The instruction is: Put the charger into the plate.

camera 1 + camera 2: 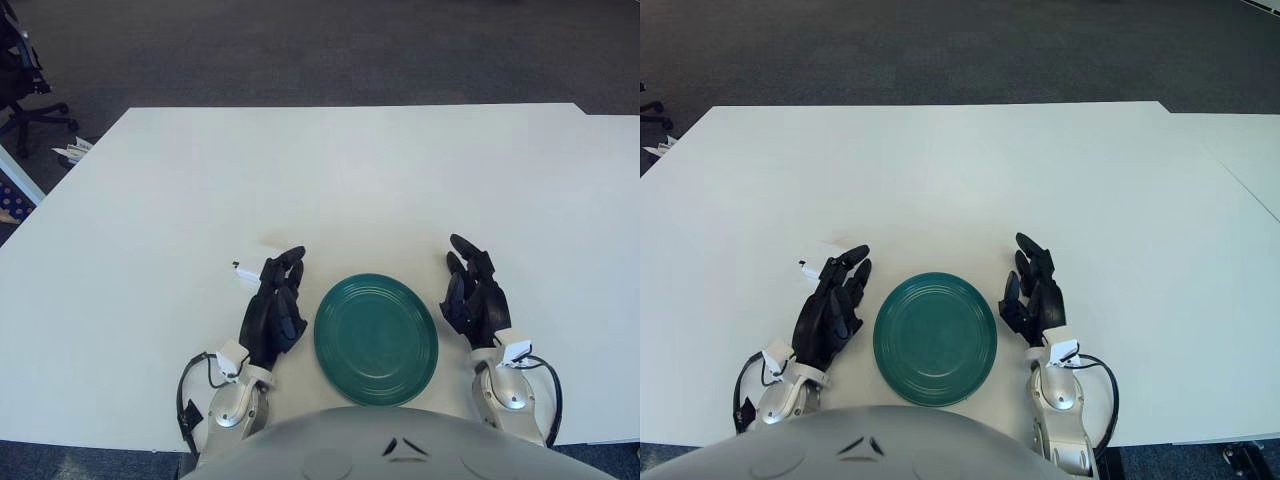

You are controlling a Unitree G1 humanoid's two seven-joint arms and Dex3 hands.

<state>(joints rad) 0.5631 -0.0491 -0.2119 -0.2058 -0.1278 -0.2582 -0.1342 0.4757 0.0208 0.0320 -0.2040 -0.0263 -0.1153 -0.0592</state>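
Left eye view: green plate (pixel 376 339) on white desk (pixel 350 180), empty. White charger (pixel 250 262) just beyond left robot hand (pixel 273 310) fingertips. Right robot hand (pixel 474 296) beside plate. Both relaxed, gripping nothing.

A green plate (pixel 376 339) sits on the white surface (pixel 350 180) between the two hands. The left hand (pixel 274 310) lies just left of it, fingers extended, fingertips beside a small white charger (pixel 246 270). The right hand (pixel 474 297) shows just right of the plate, fingers relaxed.
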